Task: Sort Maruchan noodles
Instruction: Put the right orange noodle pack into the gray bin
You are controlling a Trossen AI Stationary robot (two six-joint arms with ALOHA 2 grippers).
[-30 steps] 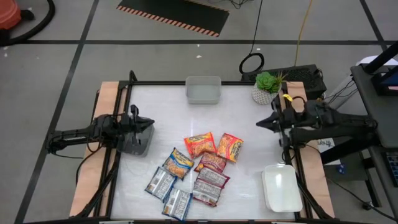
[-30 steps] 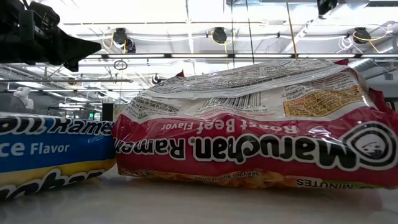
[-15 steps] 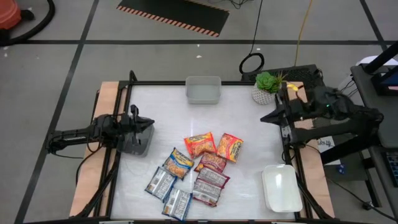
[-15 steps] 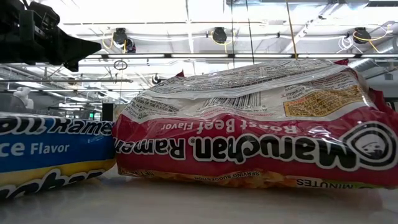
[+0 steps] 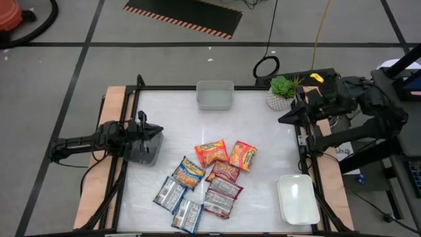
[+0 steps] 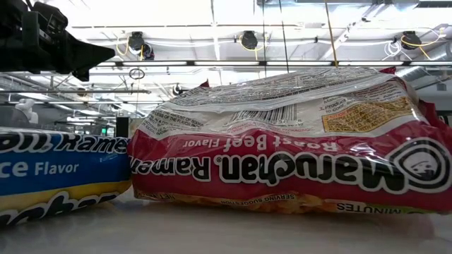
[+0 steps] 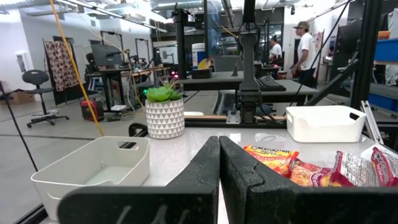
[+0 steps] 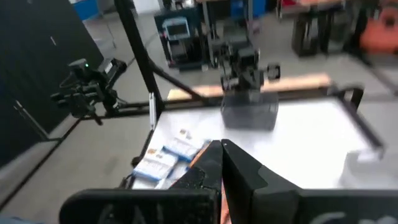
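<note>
**A:** How far along is the sorting?

**B:** By my reading, it hasn't begun. The flat rectangular plastic Maruchan noodle packets (image 5: 207,178) all lie in one loose heap on the white table (image 5: 263,131), slightly toward six o'clock from its centre. The orange-red ones (image 5: 227,155) sit at the heap's twelve o'clock side, the maroon-and-silver ones (image 5: 222,195) toward five o'clock, and the blue-silver ones with yellow (image 5: 176,195) toward seven o'clock. Several touch or overlap.

**A:** Anything in the trays?

**B:** None that I can see. The grey rectangular tray (image 5: 215,96) at the table's twelve o'clock edge, the dark grey tray (image 5: 143,150) at nine o'clock and the white tray (image 5: 297,199) near four o'clock all look empty, so every packet is left to move.

**A:** And the grippers?

**B:** The left gripper (image 5: 158,131) hovers at nine o'clock, just above the dark grey tray, fingers pressed together with nothing between them. The right gripper (image 5: 284,120) is at about two o'clock, by the table's edge, also pressed together and empty. Both are well apart from the heap.

**A:** Obstacles?

**B:** A green plant in a white patterned pot (image 5: 281,93) stands just beside the right gripper. The overlapping packets could make a clean single pick awkward.
</note>
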